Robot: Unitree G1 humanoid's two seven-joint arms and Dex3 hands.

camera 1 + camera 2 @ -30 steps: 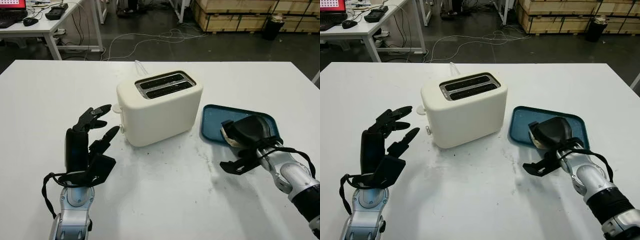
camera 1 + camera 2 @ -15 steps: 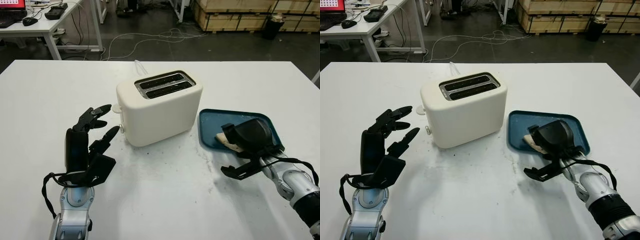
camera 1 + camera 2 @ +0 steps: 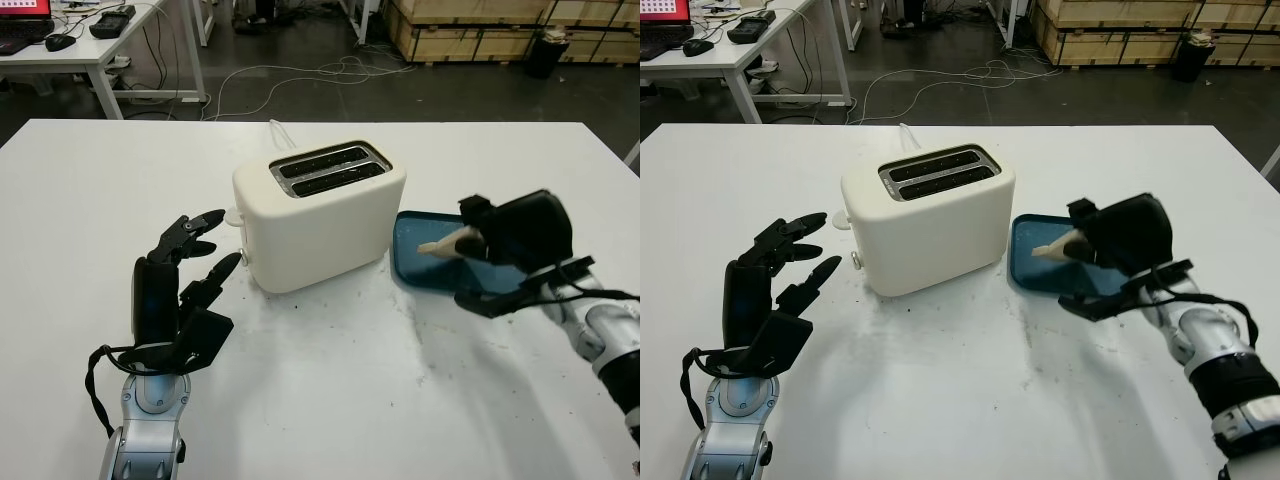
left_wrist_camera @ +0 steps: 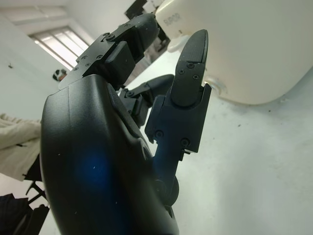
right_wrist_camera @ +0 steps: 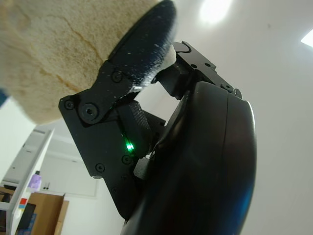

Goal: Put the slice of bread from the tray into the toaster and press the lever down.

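Observation:
My right hand (image 3: 480, 238) is shut on the slice of bread (image 3: 441, 246), holding it in the air above the blue tray (image 3: 416, 255), with the slice's pale edge pointing toward the toaster. In the right wrist view the bread (image 5: 58, 54) is pinched under a black finger (image 5: 139, 54). The cream toaster (image 3: 318, 212) stands mid-table with two empty slots on top; its lever (image 3: 233, 216) on the left end is up. My left hand (image 3: 190, 262) is open, raised left of the toaster near the lever.
The white table (image 3: 330, 390) carries just the toaster and tray. A white cord (image 3: 280, 133) runs off behind the toaster. Beyond the far edge are a desk (image 3: 90, 50), floor cables and wooden crates (image 3: 500, 30).
My right hand has closed on the bread slice and lifted it off the tray, rising and turning toward the toaster. The tray slid slightly left. The left hand has not moved.

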